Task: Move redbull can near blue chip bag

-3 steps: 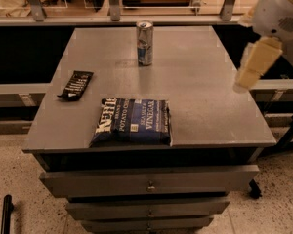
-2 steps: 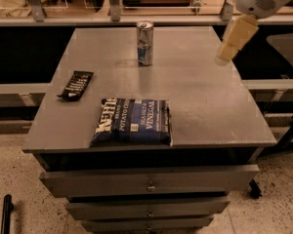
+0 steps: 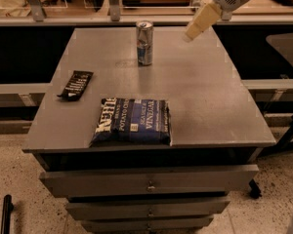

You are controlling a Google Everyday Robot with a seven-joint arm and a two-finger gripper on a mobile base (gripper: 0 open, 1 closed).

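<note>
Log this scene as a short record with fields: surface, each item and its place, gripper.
surface: grey table above drawers
redbull can: upright, far centre of the table
blue chip bag: flat, at the near edge, left of centre
black packet: flat, near the left edge, apart from the bag
gripper: in the air over the far right of the table, right of the can, not touching it
can to bag: well apart

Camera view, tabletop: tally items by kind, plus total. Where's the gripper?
Drink cans: 1, the redbull can, upright at the back.
Chip bags: 1, the blue chip bag, flat near the front edge.
Packets: 1, the black packet, left side.
Total: 3.
The gripper hovers over the table at back right, apart from the can.
</note>
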